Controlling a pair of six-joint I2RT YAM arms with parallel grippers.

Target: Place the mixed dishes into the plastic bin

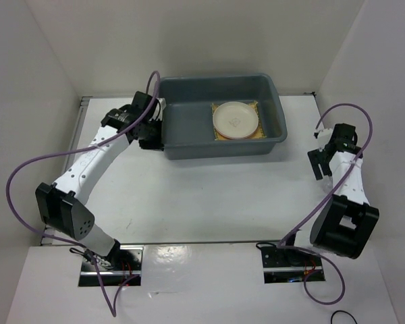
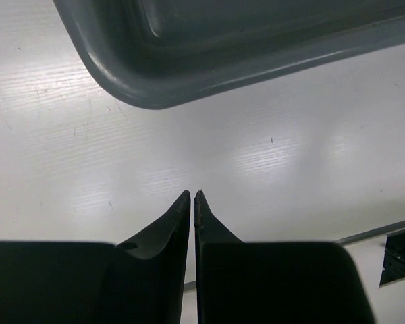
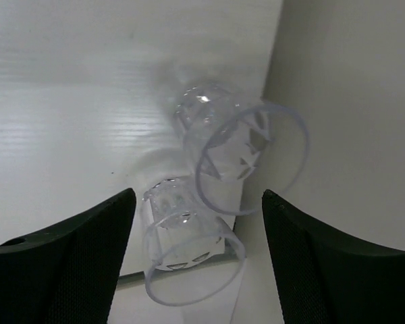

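The plastic bin [image 1: 189, 150], dark grey, stands at the back middle of the table. Inside it a cream plate [image 1: 235, 119] lies on a yellow woven mat [image 1: 259, 133]. My left gripper [image 1: 152, 138] hovers at the bin's left end, its fingers [image 2: 192, 196] shut with nothing between them; the bin's rounded corner [image 2: 155, 88] is just ahead. My right gripper [image 1: 327, 152] is by the right wall and open [image 3: 197, 196]. A clear cup [image 3: 182, 229] stands upright between its fingers, touching neither. A second clear cup [image 3: 223, 135] stands just beyond, against the wall.
White walls enclose the table on the left, back and right; the right wall [image 3: 351, 101] is close beside the cups. Purple cables [image 1: 27, 165] loop from both arms. A table seam [image 2: 378, 229] runs near the left gripper.
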